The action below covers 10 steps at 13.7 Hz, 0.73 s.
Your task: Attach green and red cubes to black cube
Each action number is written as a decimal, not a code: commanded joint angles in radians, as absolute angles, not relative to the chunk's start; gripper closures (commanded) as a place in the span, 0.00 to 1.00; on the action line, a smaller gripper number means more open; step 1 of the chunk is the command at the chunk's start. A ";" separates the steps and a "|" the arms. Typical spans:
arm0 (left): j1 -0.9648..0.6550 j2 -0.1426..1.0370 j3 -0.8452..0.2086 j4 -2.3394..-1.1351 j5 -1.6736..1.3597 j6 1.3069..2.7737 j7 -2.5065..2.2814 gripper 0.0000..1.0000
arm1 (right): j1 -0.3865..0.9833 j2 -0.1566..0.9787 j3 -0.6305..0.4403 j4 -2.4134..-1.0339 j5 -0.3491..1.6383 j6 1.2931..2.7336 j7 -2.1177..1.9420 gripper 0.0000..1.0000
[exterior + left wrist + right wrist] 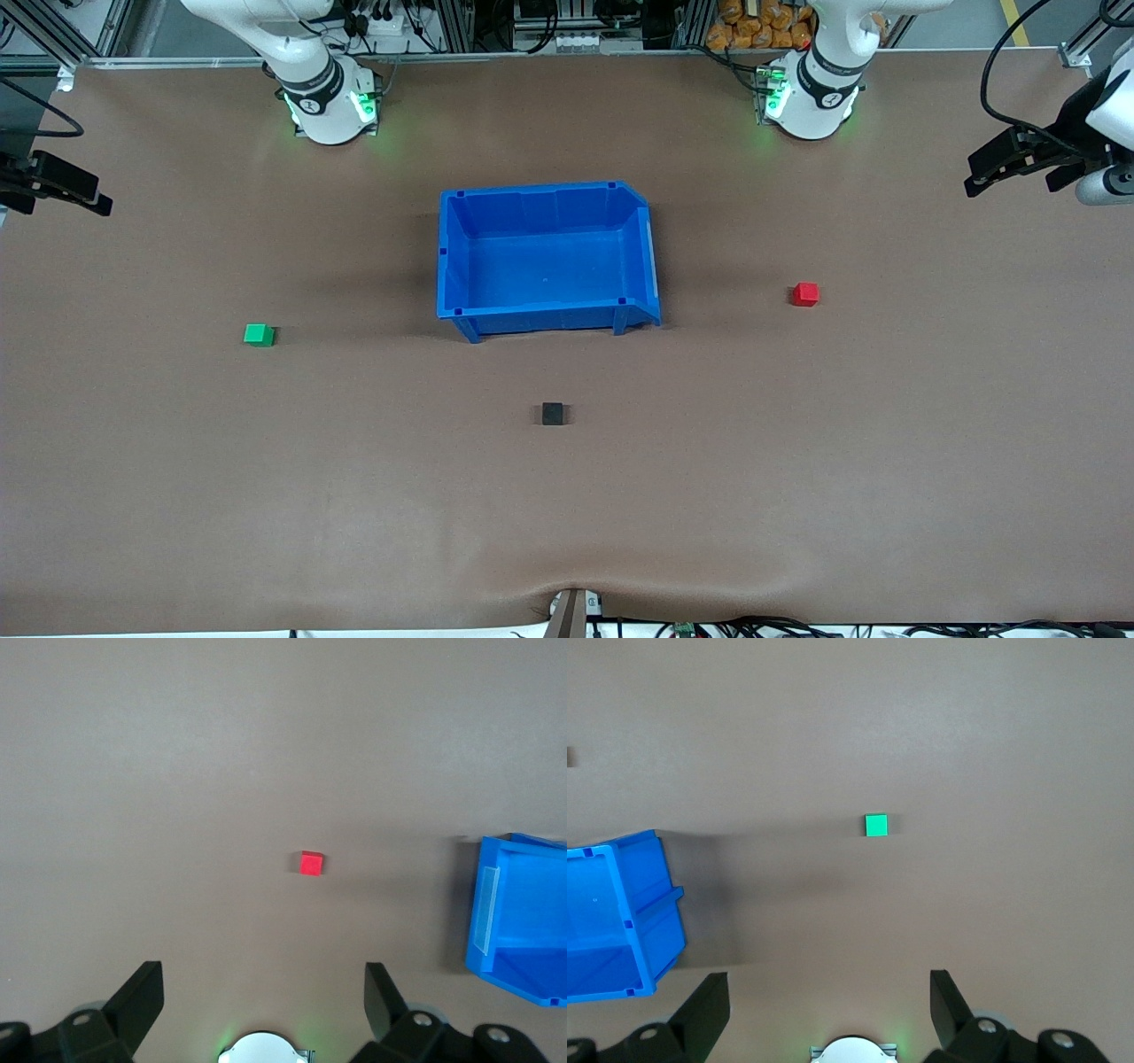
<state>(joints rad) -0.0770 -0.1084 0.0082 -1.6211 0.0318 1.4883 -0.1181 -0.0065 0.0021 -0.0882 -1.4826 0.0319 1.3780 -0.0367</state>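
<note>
The black cube (552,414) lies on the brown table, nearer the front camera than the blue bin. The green cube (259,334) lies toward the right arm's end of the table and also shows in the right wrist view (876,825). The red cube (805,294) lies toward the left arm's end and also shows in the left wrist view (311,863). My left gripper (1014,167) (264,992) is open and empty, held high over its end of the table. My right gripper (55,186) (829,997) is open and empty, high over the other end.
An empty blue bin (638,221) stands mid-table between the two arm bases; its corner shows in both wrist views (518,904) (620,912). The three cubes lie well apart from each other. Cables run along the table's front edge.
</note>
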 commanded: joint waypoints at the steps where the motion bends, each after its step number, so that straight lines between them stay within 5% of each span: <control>1: -0.072 -0.106 0.009 -1.606 0.023 1.473 -0.107 0.00 | -0.025 -0.012 -0.077 -1.493 0.037 1.381 -0.043 0.00; 10: -0.071 -0.100 0.011 -1.585 0.026 1.463 -0.109 0.00 | -0.026 -0.012 -0.077 -1.493 0.037 1.382 -0.044 0.00</control>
